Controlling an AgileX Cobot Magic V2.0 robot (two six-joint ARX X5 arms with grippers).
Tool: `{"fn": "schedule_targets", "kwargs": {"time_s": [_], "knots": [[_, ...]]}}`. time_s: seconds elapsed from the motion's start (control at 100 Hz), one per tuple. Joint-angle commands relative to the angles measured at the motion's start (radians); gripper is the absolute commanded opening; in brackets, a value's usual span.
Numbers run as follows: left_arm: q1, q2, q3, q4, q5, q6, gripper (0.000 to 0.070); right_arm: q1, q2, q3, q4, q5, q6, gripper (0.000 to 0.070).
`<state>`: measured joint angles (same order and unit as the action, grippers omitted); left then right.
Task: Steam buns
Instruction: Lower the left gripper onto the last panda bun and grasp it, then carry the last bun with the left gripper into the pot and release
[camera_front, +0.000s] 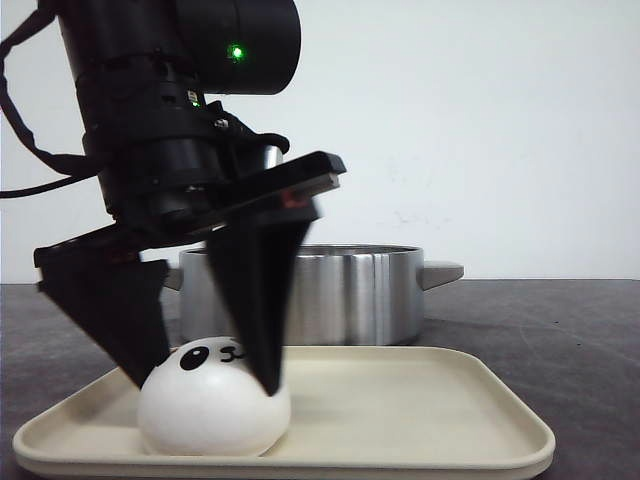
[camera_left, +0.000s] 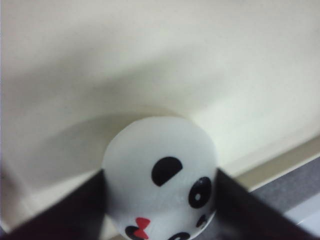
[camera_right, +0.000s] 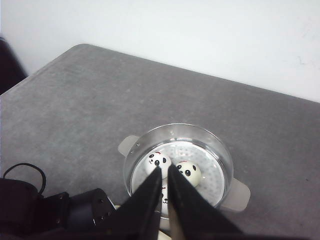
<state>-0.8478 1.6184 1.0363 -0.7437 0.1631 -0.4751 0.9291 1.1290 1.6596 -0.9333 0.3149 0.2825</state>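
Observation:
One white panda-faced bun (camera_front: 210, 410) rests on the cream tray (camera_front: 450, 400) at its front left. My left gripper (camera_front: 205, 385) reaches down over it, one black finger against each side, closed on the bun (camera_left: 160, 165), which still sits on the tray (camera_left: 150, 60). In the right wrist view a steel pot (camera_right: 177, 126) holds three more buns: two side by side (camera_right: 156, 161) (camera_right: 190, 173) and a third (camera_right: 164, 199) partly hidden behind the fingers. My right gripper (camera_right: 164, 169) hangs high above the pot, shut and empty.
The steel pot (camera_front: 350, 295) with side handles stands on the dark grey table just behind the tray. A white wall is behind the table. The left arm's black body (camera_right: 60, 215) shows beside the pot in the right wrist view.

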Motion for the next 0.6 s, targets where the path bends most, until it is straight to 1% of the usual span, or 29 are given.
{"fn": "schedule_targets", "kwargs": {"time_s": [0.0,0.05,0.16,0.23,0.32,0.38,0.42,0.5,0.59], "knots": [[-0.012,0.019,0.012,0.001,-0.008,-0.002,0.0081,0.011,0.006,0.016,0.005,0.002,-0.014,0.0011],[-0.012,0.019,0.012,0.003,-0.009,0.010,0.0000,0.011,0.006,0.016,0.005,0.002,-0.014,0.0011],[-0.012,0.011,0.017,0.003,-0.015,0.025,0.0000,0.011,0.006,0.016,0.005,0.003,-0.014,0.0011],[-0.012,-0.013,0.034,0.002,-0.017,0.052,0.0000,0.011,0.006,0.016,0.005,0.004,-0.014,0.0011],[-0.012,-0.055,0.092,-0.023,-0.018,0.113,0.0000,0.011,0.006,0.016,0.005,0.004,-0.014,0.0011],[-0.012,-0.077,0.154,-0.059,-0.028,0.171,0.0000,0.011,0.006,0.016,0.005,0.004,-0.014,0.0011],[-0.012,-0.084,0.203,-0.092,-0.052,0.220,0.0000,0.011,0.006,0.016,0.005,0.004,-0.014,0.0011],[-0.006,-0.086,0.306,-0.156,-0.143,0.315,0.0000,0.011,0.006,0.016,0.008,0.004,-0.014,0.0011],[0.013,-0.086,0.382,-0.155,-0.227,0.408,0.0000,0.011,0.006,0.016,0.016,0.003,-0.014,0.0011]]}}
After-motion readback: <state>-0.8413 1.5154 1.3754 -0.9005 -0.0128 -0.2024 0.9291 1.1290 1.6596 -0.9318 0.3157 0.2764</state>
